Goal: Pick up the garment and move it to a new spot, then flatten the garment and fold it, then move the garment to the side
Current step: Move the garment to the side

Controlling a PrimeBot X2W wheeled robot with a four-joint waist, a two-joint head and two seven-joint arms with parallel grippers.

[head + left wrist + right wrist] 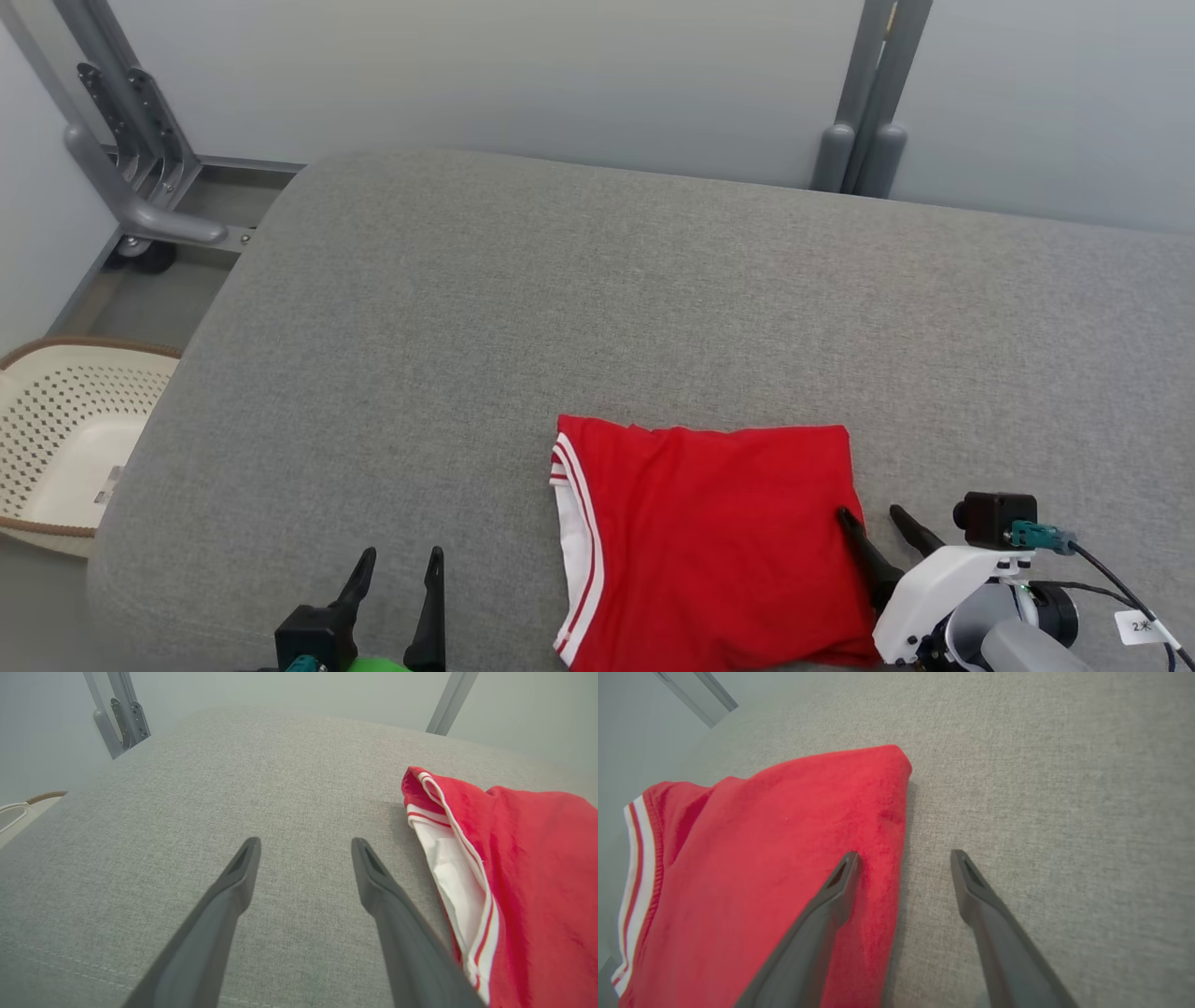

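Lower edge of the head view: left tool (400, 560), its two dark fingers spread and holding nothing, above bare mattress at lower left. Right tool (870, 513), at lower right, likewise spread and empty. In the right wrist view it (903, 856) straddles the right-hand fold of the garment, one finger over red cloth and the other over the mattress; contact cannot be told.

Lower centre: red knitted sports garment with white striped trim and white lining (709, 532), folded into a compact rectangle and lying flat on the grey woven-fabric mattress (597, 308). The trimmed edge faces frame left, just beside the left tool (305, 844) in the left wrist view.

Handling (judged): light, soft and limp, neither fragile nor slippery. Lifted by one layer, the stack would sag and open. Take hold at the two opposite side edges, pinching through all layers, or slide it low across the mattress.

Middle left: cream perforated plastic basket with brown rim (56, 411), on the floor. Top: grey metal frame legs (140, 159) before a pale wall.
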